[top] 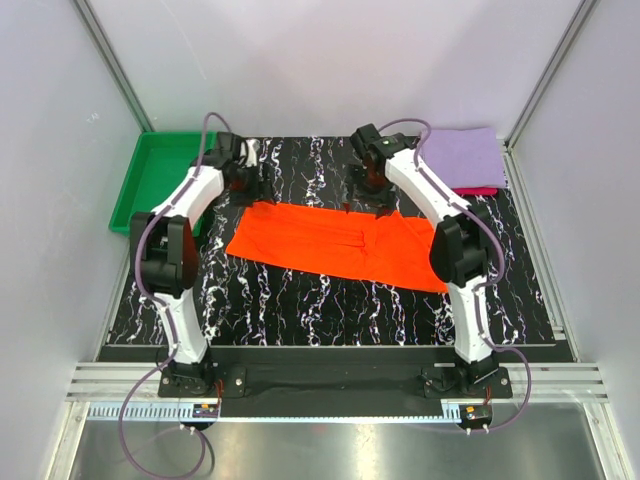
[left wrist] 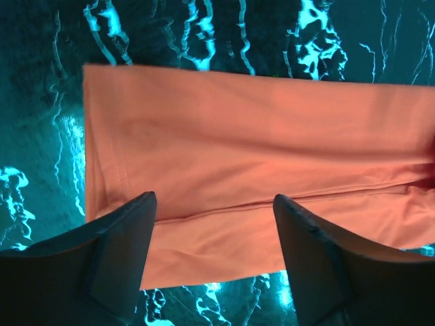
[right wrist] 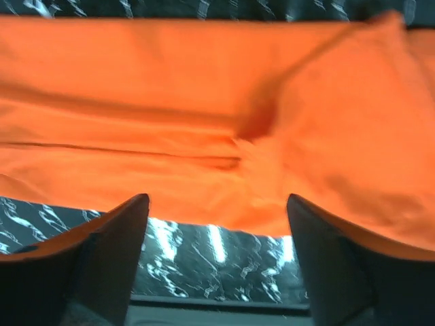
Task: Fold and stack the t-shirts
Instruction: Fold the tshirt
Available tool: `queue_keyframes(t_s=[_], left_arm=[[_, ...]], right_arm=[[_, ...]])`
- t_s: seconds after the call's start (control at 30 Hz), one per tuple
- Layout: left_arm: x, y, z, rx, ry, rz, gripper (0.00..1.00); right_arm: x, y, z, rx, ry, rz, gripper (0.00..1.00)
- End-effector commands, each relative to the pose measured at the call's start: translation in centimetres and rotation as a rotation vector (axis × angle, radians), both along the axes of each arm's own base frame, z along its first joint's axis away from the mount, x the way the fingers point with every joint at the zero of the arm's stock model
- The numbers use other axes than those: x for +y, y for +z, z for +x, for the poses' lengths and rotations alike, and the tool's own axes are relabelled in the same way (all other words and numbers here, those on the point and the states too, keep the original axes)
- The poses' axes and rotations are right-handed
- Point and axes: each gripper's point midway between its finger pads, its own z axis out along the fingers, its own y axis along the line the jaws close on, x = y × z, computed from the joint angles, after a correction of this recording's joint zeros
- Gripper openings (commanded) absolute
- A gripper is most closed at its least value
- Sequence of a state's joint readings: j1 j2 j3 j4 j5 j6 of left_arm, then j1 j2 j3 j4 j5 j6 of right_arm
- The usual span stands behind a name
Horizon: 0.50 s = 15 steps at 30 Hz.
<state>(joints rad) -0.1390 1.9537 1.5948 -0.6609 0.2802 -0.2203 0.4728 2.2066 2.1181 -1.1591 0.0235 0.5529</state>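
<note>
Orange-red cloth, part folded: our main worry is a one-layer pinch.
Near to far: the orange-red t-shirt (top: 340, 245) lies mid-worktop (top: 300, 310) as a long slanted strip, its right end nearer the arm bases, with a seam line and a pucker (right wrist: 255, 129) near the middle. Both sets of jaws hang over its far edge, left jaws by the left end and right jaws near the centre, and both are open with nothing between them. If we close too shallow, we judge only the top layer comes up and the fold peels open. Uneven lift between the arms would twist the strip. Far right, the lavender t-shirt (top: 465, 155) sits folded on the crimson-pink t-shirt (top: 478, 190). A dragging placement could shove that stack askew. Green tray (top: 150, 180) sits far left, not involved.
</note>
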Motion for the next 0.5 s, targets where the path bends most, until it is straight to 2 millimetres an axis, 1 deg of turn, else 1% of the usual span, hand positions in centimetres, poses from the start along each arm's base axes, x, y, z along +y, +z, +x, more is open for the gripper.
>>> queue_keyframes(t_s=[0.0, 0.03, 0.07, 0.1, 0.13, 0.17, 0.2, 0.23, 0.27, 0.33, 0.37, 0.4, 0.43, 0.47], left_arm=[[-2.9, 3.8, -0.6, -0.167, -0.144, 0.135, 0.78], [-3.4, 3.9, -0.9, -0.202, -0.181, 0.18, 0.8], [-4.1, 3.7, -1.0, -0.241, -0.211, 0.2, 0.85], [-5.0, 4.3, -1.5, -0.281, -0.248, 0.21, 0.87], [-6.4, 4.2, -2.0, -0.305, -0.316, 0.23, 0.87], [-6.9, 4.2, -2.1, -0.311, -0.332, 0.233, 0.88], [-7.2, 4.2, -2.2, -0.304, -0.336, 0.23, 0.87], [-7.3, 3.4, -2.3, -0.268, -0.322, 0.225, 0.87], [-7.1, 3.8, -2.2, -0.248, -0.314, 0.233, 0.86], [-6.8, 3.5, -2.4, -0.196, -0.259, 0.238, 0.85], [-6.5, 3.7, -2.6, -0.187, -0.238, 0.241, 0.85], [-6.3, 4.0, -2.8, -0.188, -0.22, 0.242, 0.84], [-6.0, 4.2, -2.9, -0.192, -0.185, 0.247, 0.84], [-6.0, 5.8, -3.1, -0.234, -0.169, 0.229, 0.84]], right_arm=[[-4.2, 6.0, -1.6, -0.088, -0.079, -0.056, 0.92], [-5.0, 6.2, -1.9, -0.077, -0.121, -0.051, 0.95], [-5.4, 5.6, -2.8, -0.031, -0.151, -0.032, 0.96], [-5.8, 6.2, -3.3, -0.024, -0.23, 0.003, 0.98], [-7.1, 6.0, -3.3, -0.005, -0.309, 0.011, 1.0], [-7.6, 5.0, -4.2, 0.047, -0.363, 0.024, 1.0], [-8.1, 5.1, -4.5, 0.066, -0.462, 0.044, 1.0], [-8.9, 4.8, -4.6, 0.082, -0.531, 0.043, 1.0], [-9.4, 4.0, -5.2, 0.11, -0.624, 0.034, 1.0], [-9.5, 3.6, -5.6, 0.121, -0.72, 0.046, 1.0], [-9.3, 2.5, -6.1, 0.155, -0.806, 0.06, 1.0], [-9.1, 2.2, -6.3, 0.165, -0.838, 0.076, 1.0], [-9.0, 1.2, -6.8, 0.197, -0.868, 0.077, 1.0], [-8.8, 0.8, -6.8, 0.213, -0.93, 0.088, 1.0]])
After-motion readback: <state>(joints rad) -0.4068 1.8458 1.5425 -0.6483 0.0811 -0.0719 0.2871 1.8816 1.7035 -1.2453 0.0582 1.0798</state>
